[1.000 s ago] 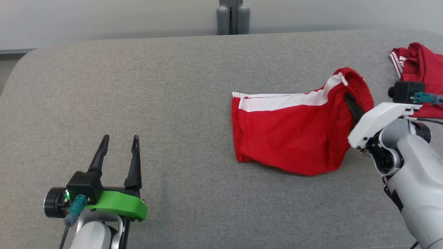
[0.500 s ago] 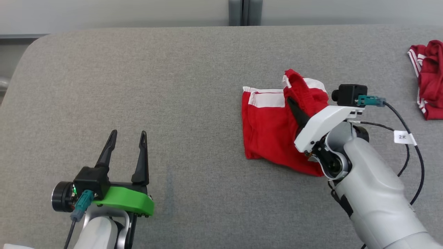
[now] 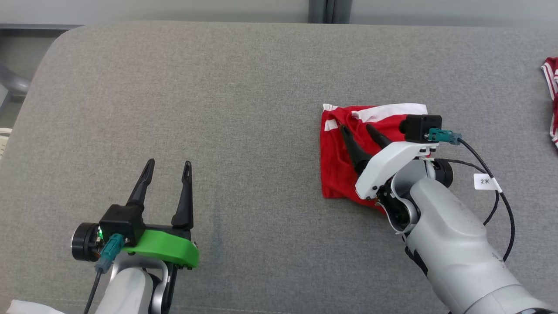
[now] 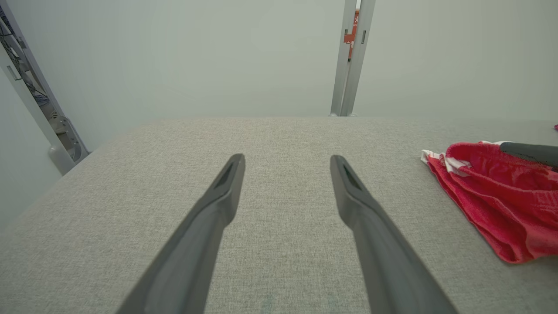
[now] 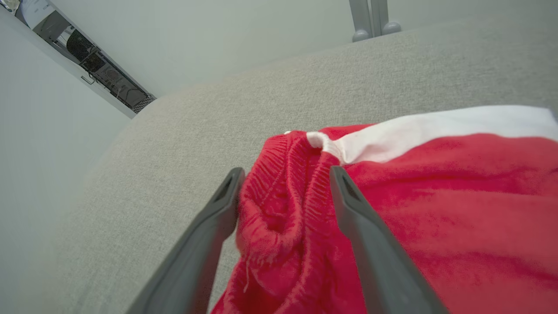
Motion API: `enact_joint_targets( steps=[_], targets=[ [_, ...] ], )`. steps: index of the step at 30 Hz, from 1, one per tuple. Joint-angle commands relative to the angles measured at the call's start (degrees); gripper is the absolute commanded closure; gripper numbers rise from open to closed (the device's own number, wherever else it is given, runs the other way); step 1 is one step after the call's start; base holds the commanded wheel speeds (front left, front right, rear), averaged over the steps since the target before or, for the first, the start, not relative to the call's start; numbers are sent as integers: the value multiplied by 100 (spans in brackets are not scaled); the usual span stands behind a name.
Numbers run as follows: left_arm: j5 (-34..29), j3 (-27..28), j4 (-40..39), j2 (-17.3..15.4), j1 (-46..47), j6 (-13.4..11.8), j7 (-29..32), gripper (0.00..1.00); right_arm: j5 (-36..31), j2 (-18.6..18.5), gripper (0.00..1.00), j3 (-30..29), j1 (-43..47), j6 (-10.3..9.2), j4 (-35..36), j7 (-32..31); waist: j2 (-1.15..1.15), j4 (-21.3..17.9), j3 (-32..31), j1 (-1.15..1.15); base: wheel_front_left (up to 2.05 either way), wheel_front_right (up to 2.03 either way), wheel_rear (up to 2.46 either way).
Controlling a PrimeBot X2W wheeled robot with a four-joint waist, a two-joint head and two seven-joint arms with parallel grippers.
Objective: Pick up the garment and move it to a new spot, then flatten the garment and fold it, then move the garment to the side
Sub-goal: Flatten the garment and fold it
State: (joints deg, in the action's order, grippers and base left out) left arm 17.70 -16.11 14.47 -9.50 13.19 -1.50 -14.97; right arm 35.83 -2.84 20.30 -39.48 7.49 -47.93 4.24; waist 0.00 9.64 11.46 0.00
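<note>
The red garment (image 3: 336, 170) lay doubled over on the right half of the grey counter (image 3: 239, 109), with its white band (image 3: 392, 110) along the far edge. The right pincer (image 3: 355, 127) reached over it from the near right, its fingers spread wide. The ribbed waistband (image 5: 279, 205) bunched up in the gap between them, and the cloth rested on the counter rather than hanging from the fingers. In the right wrist view the right pincer (image 5: 286, 172) clamped nothing.

The left pincer (image 3: 169, 162) stood at the near left over bare counter, fingers apart and pointing away from the robot — well apart from the garment, which showed at the right edge of the left wrist view (image 4: 488, 205).

A black cable (image 3: 508, 209) with a white tag (image 3: 484, 181) looped from the right wrist. A second red-and-white cloth (image 3: 552, 87) lay at the counter's right edge.
</note>
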Motion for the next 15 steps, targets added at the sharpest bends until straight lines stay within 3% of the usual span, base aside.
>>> enact_joint_targets(
  steps=[1,6,15],
  targets=[
    [-14,38,7,-5,3,19,-26,0,-116,-53,0,26,-91,-2,26,203,0,-47,-79,0,0,0,0],
    [-21,140,-17,-78,-184,-29,-26,0,-369,-363,0,21,49,-2,210,666,0,-223,-286,0,0,0,0],
    [-51,366,-223,-216,-473,-123,-22,0,-655,-1019,0,-297,749,-2,1308,1040,0,-588,-626,0,0,0,0]
  ],
)
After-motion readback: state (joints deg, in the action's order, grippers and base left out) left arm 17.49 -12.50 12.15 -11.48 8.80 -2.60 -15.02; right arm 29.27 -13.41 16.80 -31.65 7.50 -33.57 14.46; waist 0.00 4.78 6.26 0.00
